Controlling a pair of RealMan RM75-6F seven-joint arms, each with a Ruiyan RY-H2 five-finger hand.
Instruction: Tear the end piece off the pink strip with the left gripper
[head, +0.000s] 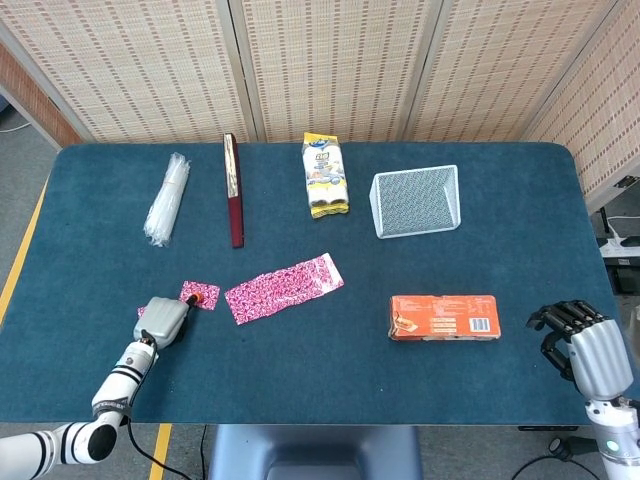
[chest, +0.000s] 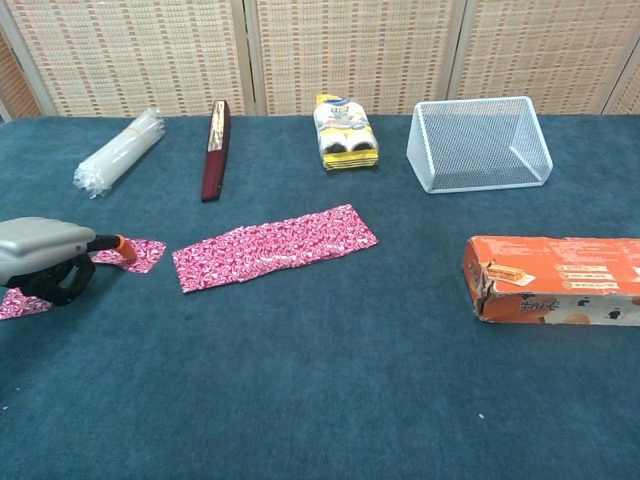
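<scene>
The pink patterned strip (head: 283, 288) (chest: 275, 246) lies flat at the table's middle left. A small torn-off pink end piece (head: 200, 295) (chest: 138, 254) sits apart from the strip's left end, with a clear gap of table between them. My left hand (head: 165, 318) (chest: 45, 255) presses on the middle of this piece with an orange-tipped finger. Another small pink piece (chest: 15, 302) lies under and left of that hand. My right hand (head: 585, 345) hangs off the table's right front corner, fingers loosely bent, holding nothing.
An orange box (head: 444, 317) (chest: 555, 280) lies at the front right. Along the back stand a white wire basket (head: 416, 200) (chest: 478, 143), a yellow packet (head: 325, 176), a dark red flat stick (head: 233, 190) and a clear plastic bundle (head: 167, 197).
</scene>
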